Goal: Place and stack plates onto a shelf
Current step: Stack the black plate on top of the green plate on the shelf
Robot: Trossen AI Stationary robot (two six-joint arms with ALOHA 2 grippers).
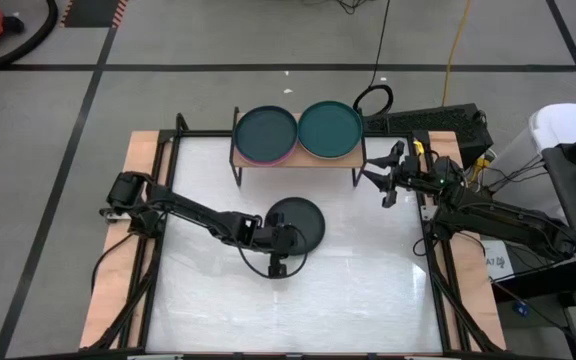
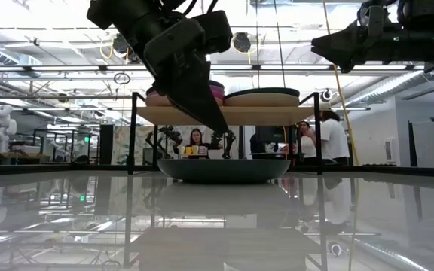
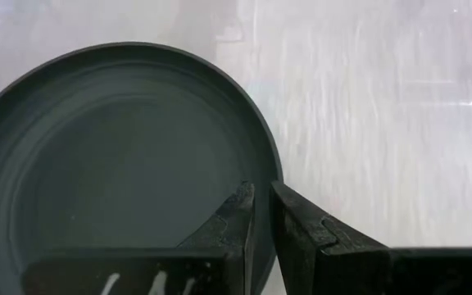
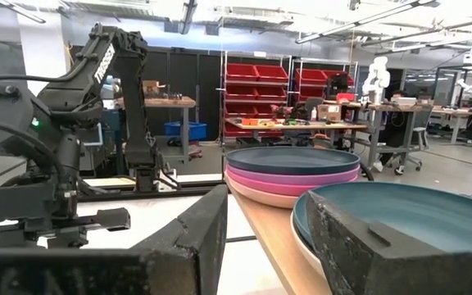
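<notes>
Nearest: the left gripper, fingers slightly apart above the rim of the dark plate. In the high view that plate lies flat on the white tabletop near centre, gripper at its 8 o'clock edge. Grip not yet closed, nothing between the pads.

Plate looks stiff, light, matte; likely to tip if lifted by one edge, so keep it level. The rim is the only sensible hold.

Shelf at 12 o'clock from the plate: a mixed stack on its left half, a teal-topped stack on its right.

Right gripper waits at the shelf's 3 o'clock end, jaws apart, empty.
</notes>
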